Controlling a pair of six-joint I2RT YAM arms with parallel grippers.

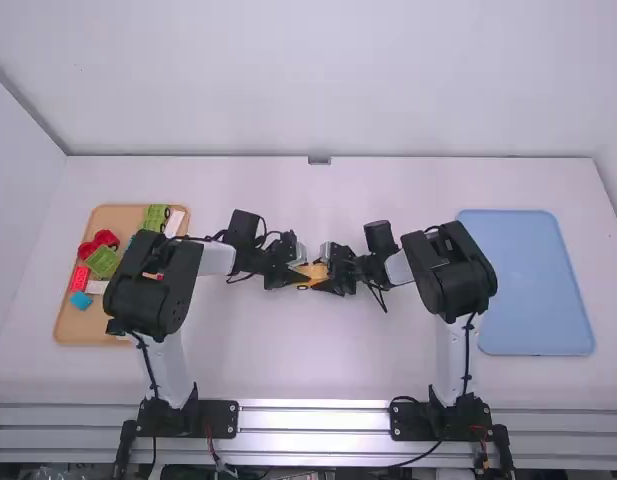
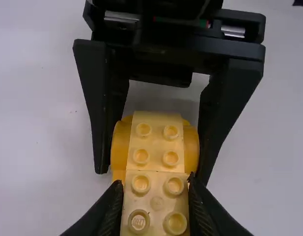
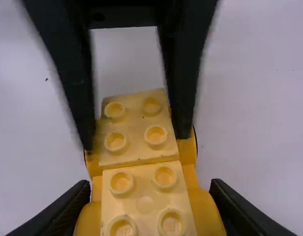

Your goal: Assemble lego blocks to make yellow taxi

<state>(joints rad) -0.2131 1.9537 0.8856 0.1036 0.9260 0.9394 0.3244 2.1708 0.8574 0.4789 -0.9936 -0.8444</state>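
In the high view my left gripper (image 1: 296, 273) and right gripper (image 1: 334, 276) meet at the middle of the table around an orange-yellow block assembly (image 1: 314, 271). The left wrist view has my left gripper (image 2: 155, 183) opening around a pale yellow studded brick (image 2: 156, 199) at one end of the yellow assembly (image 2: 190, 147). Opposite, the right gripper's fingers hold its wider rounded sides. Seen in the right wrist view, my right gripper (image 3: 150, 189) grips those rounded sides (image 3: 206, 214), beside another pale studded brick (image 3: 146, 201); the left gripper's dark fingers flank the far brick (image 3: 135, 128).
At the left, an orange-brown tray (image 1: 76, 322) holds green pieces (image 1: 103, 262), red pieces (image 1: 105, 239), a blue block (image 1: 81, 300) and white ones, partly under the left arm. A blue tray (image 1: 536, 285) lies at the right, beyond the right arm.
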